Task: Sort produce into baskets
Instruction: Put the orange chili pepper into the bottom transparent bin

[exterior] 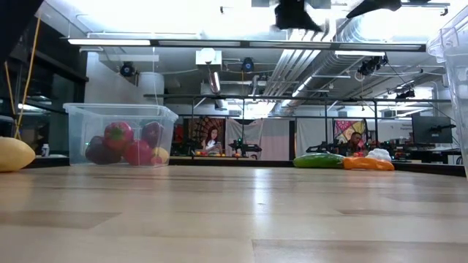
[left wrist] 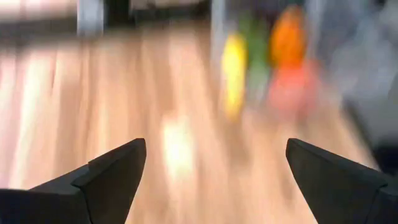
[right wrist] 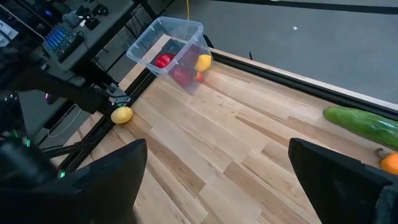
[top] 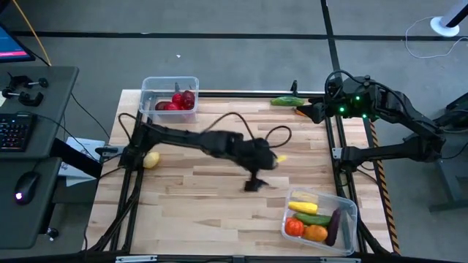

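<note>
Loose lemon: a yellow plastic lemon [top: 151, 159] lies at the table's left edge, just beside the left arm's base. Risk, in my judgement: a sweep of that arm could nudge it off the edge.

Far-left tub: a clear rectangular plastic tub [top: 149, 85] stands at the far left corner of the light wooden table [top: 205, 204]. It holds several red fruits [top: 175, 102] and, in the right wrist view, one yellow piece [right wrist: 203, 62]. Risk: the tub is light, so a hard drop could shift it.

Left gripper: the left gripper [top: 252, 183] hangs above mid-table, its dark fingers [left wrist: 112, 171] spread wide with nothing between them. A small yellow patch shows beside its wrist; I cannot tell what it is. Risk: this arm looks to be moving fast, and the near-right tub is close ahead, so an overshoot could strike its wall.

Near-right tub: a second clear tub [top: 348, 207] sits at the near right corner. It holds a yellow piece [top: 303, 207], a green cucumber [top: 313, 218], a red piece [top: 294, 227], an orange piece [top: 316, 233] and a dark purple eggplant [top: 332, 228].

Far-edge produce: a long green cucumber [top: 287, 101] and an orange piece [right wrist: 390, 163] lie just beside each other at the far right edge, unsorted. Risk: both could roll off if clipped.

Right gripper: the right gripper [top: 313, 111] waits near that pair, fingers apart and empty.
</note>
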Available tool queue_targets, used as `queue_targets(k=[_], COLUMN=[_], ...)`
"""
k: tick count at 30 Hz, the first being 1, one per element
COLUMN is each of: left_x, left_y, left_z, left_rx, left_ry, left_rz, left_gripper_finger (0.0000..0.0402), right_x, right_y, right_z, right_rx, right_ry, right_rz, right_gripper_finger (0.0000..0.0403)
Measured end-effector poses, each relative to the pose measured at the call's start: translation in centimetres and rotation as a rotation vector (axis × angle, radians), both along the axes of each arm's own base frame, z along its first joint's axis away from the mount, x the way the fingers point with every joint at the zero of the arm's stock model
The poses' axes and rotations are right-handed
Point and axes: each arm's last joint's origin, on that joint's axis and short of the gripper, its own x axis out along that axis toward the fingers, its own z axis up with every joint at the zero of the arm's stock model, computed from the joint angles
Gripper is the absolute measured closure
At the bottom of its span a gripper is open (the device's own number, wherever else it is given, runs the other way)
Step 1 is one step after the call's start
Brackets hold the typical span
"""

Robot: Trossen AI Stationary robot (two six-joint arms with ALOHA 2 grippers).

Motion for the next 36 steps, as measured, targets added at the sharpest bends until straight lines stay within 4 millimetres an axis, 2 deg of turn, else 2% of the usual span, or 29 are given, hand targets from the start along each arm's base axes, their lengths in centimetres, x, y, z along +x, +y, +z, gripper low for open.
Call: queue_targets(k=[3, 6, 9, 15, 21, 28, 36], left_x=[-2.4, -4.2, -6.4, -12.3, -16.4, -17.4, -17.3], left_y=[1.6, 2.6, 2.7, 2.5, 3.1, 4.1, 4.3], left_z=[-0.4, -2.0, -3.8, -7.7, -8.8, -8.0, -7.9], left_rx=[0.077, 0.064, -0.009, -0.243, -0.367, -0.374, -0.372], left_ry=[0.189, 0.226, 0.125, -0.036, -0.090, -0.134, -0.151], left_rz=[0.073, 0.145, 0.204, 0.362, 0.461, 0.492, 0.475], left_gripper_finger=[0.0027, 0.0027, 0.0027, 0.0027, 0.0027, 0.0027, 0.0027], right_x=[0.0, 0.0, 0.2, 1.3, 3.7, 7.0, 7.7], right_y=[0.0, -0.2, -0.3, -0.6, -1.4, -2.3, -2.4], right_z=[0.0, -0.2, -0.5, -2.0, -3.7, -5.9, -6.5], right_rx=[0.005, 0.018, 0.034, 0.088, 0.120, 0.133, 0.115], right_ry=[0.000, 0.006, 0.039, 0.174, 0.307, 0.442, 0.489], right_rz=[-0.013, -0.072, -0.113, -0.138, -0.140, -0.112, -0.064], right_gripper_finger=[0.0020, 0.0020, 0.0020, 0.0020, 0.0020, 0.0020, 0.0020])
